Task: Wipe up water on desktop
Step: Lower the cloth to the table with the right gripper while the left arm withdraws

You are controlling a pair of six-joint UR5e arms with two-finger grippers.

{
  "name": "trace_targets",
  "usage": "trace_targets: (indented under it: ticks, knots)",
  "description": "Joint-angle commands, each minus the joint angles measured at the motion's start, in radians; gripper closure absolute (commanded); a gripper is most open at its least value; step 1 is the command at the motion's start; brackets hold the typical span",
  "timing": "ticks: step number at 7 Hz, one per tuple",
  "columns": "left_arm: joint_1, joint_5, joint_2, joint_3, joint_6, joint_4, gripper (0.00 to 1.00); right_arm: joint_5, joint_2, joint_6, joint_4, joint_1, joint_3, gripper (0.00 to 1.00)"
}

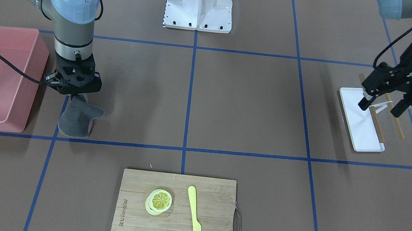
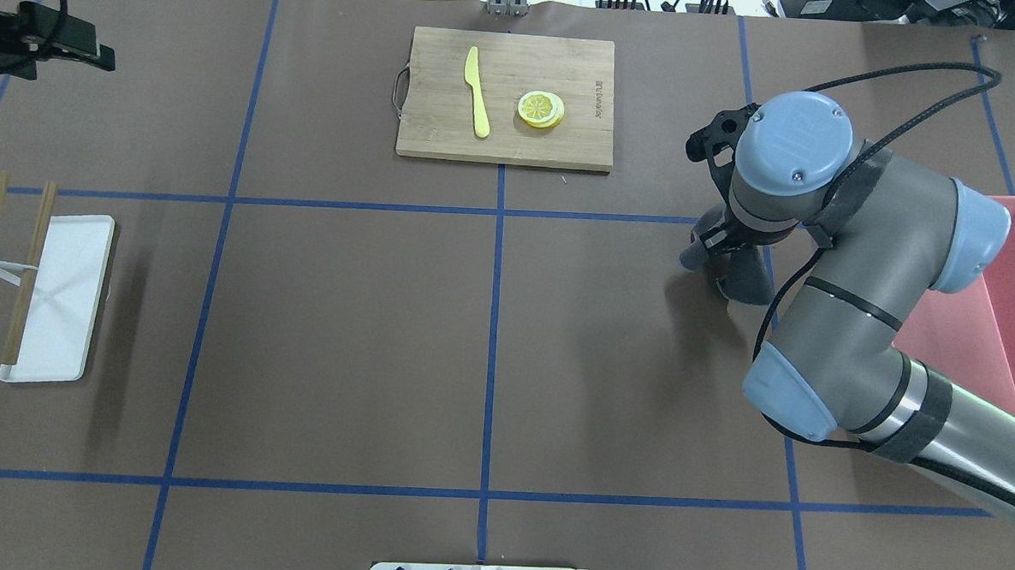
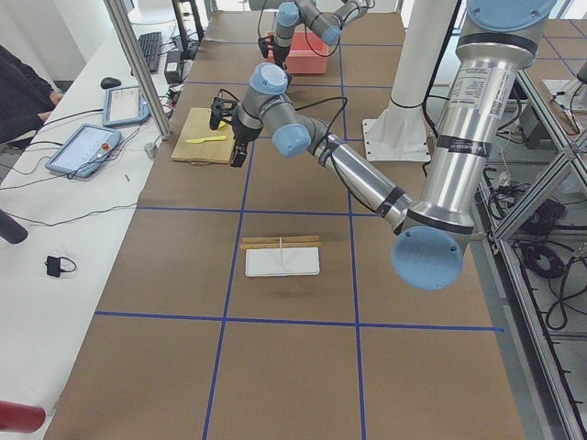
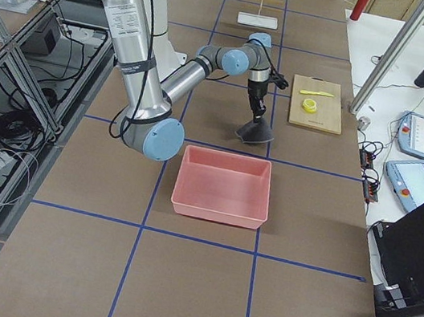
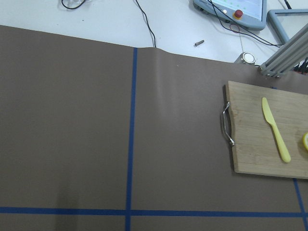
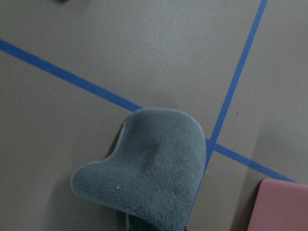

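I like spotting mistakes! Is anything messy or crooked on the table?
No puddle shows on the desktop. Only the wooden sticks look off: one lies over the white tray's edge, the other off it. The grey cloth hangs folded over the tape lines.

Right arm: elbow folded, wrist vertical. The right pincer [image 1: 75, 92] points straight down, its jaws closed on the upper edge of a grey cloth [image 1: 76, 116]. Left arm: extended outward, wrist tilted. The left pincer [image 1: 381, 107] is held aloft and aimed downward, fingers [image 1: 400, 109] spread apart.
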Motion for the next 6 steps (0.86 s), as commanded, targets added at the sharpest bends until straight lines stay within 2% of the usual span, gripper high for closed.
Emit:
trace_targets:
  ticks: [1,3,5,6]
  knots:
    - [-0.034,-0.03,0.02,0.01,0.052,0.0,0.02,-0.009,0.002,0.004,-0.063,-0.09,-0.014,1.0]
    - [-0.04,-0.029,0.02,0.033,0.053,-0.002,0.02,0.008,0.004,0.027,-0.073,-0.148,-0.002,1.0]
    - [-0.065,-0.03,0.021,0.054,0.093,-0.002,0.02,0.028,0.047,0.158,-0.073,-0.259,0.016,1.0]
    - [-0.072,-0.03,0.021,0.065,0.116,-0.002,0.02,0.067,0.077,0.208,-0.07,-0.286,0.036,1.0]
